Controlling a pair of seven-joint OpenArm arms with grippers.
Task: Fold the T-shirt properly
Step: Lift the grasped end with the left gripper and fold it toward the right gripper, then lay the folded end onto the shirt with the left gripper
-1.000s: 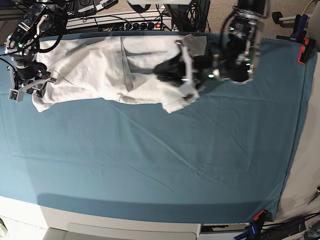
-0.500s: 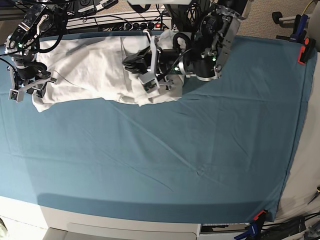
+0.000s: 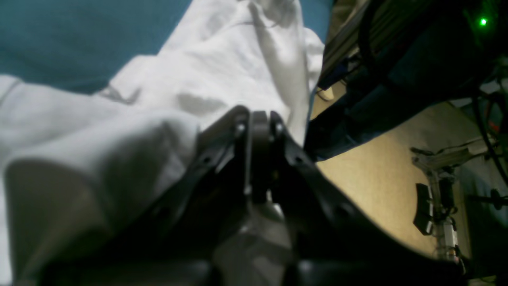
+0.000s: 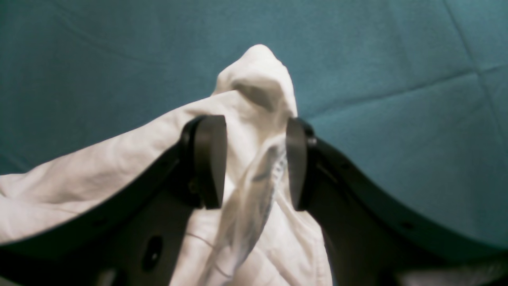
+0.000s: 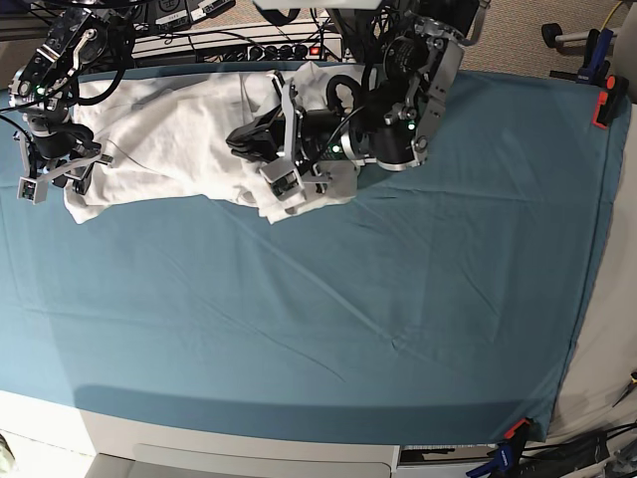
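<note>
The white T-shirt (image 5: 169,139) lies wrinkled along the far left of the teal cloth (image 5: 348,319). Its right end is doubled back over the middle. My left gripper (image 5: 244,139) reaches leftward over the shirt and is shut on that folded-over end. In the left wrist view the left gripper (image 3: 258,119) has its jaws pressed together, with the T-shirt (image 3: 222,79) bunched around and under them. My right gripper (image 5: 60,169) is at the shirt's left corner. In the right wrist view the right gripper (image 4: 256,159) is part open over the T-shirt (image 4: 258,91), holding nothing.
The teal cloth covers the whole table. Cables and a power strip (image 5: 269,50) run along the far edge. An orange clamp (image 5: 602,105) grips the cloth at the right edge, another clamp (image 5: 513,430) at the near right corner.
My left arm has swept leftward, carrying the shirt's right end over the body of the shirt. The right arm and the shirt's left corner have stayed put.
</note>
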